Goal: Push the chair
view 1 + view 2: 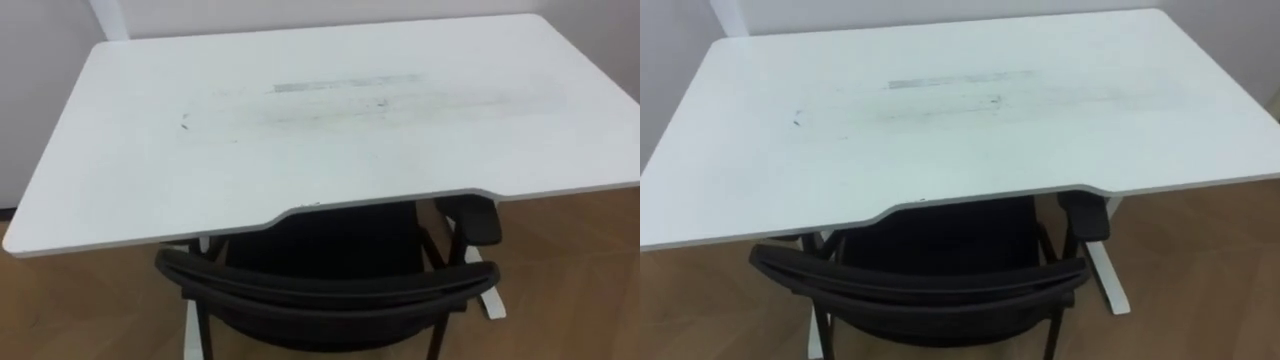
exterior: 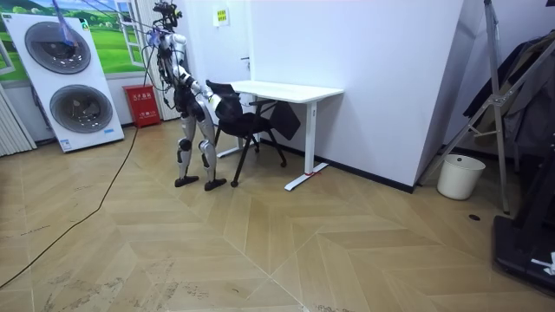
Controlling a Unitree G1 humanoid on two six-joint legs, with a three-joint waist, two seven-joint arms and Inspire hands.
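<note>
Both eye views: chair (image 1: pixel 330 290) under desk (image 1: pixel 300 130); room view adds robot behind, right hand (image 2: pixel 214 90) state unclear.

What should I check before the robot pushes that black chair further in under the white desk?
1. Robot behind the chair: ok, the room view shows it standing at the backrest.
2. Seat under the desk: ok, already partly beneath the front edge.
3. Armrest clearing the desk's underside: cannot tell.
4. Chair clear of the desk's white foot: ok, they are apart.
5. Right hand gripping the backrest: no; whether it is open, cannot tell.
</note>
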